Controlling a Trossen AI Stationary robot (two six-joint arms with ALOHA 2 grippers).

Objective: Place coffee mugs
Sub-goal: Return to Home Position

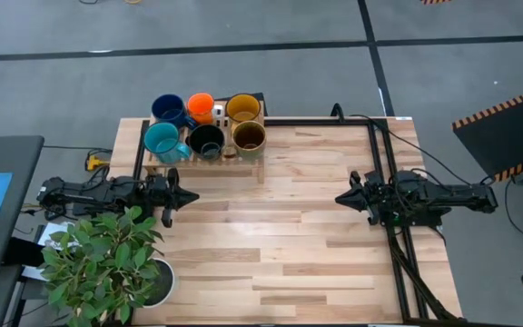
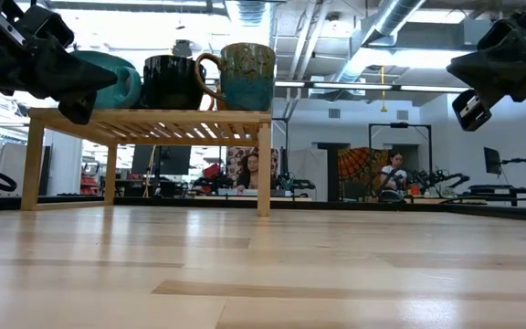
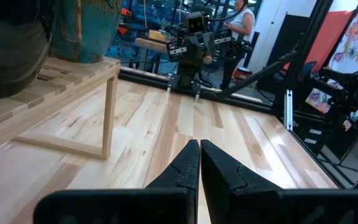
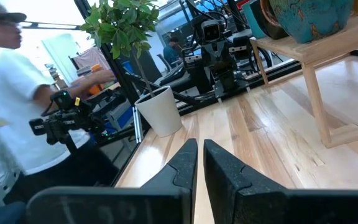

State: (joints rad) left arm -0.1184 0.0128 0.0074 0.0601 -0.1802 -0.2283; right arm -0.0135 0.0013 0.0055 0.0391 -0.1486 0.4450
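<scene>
Left gripper (image 1: 192, 194) and right gripper (image 1: 340, 198) clenched, empty — coffee mugs (image 1: 207, 138) apart on shelf (image 2: 153, 116).

1. In the low view, we cannot see the back row of mugs (image 1: 201, 106); the three front mugs (image 2: 173, 82) on the shelf (image 2: 149, 116) hide it.
2. There the left gripper (image 2: 76, 100) covers part of the teal mug (image 2: 117, 78).
3. In the right wrist view, we find the person (image 4: 8, 106) blurred and cut by the edge.
4. From above, leaves (image 1: 98, 250) hide much of the white pot (image 1: 160, 283).
</scene>
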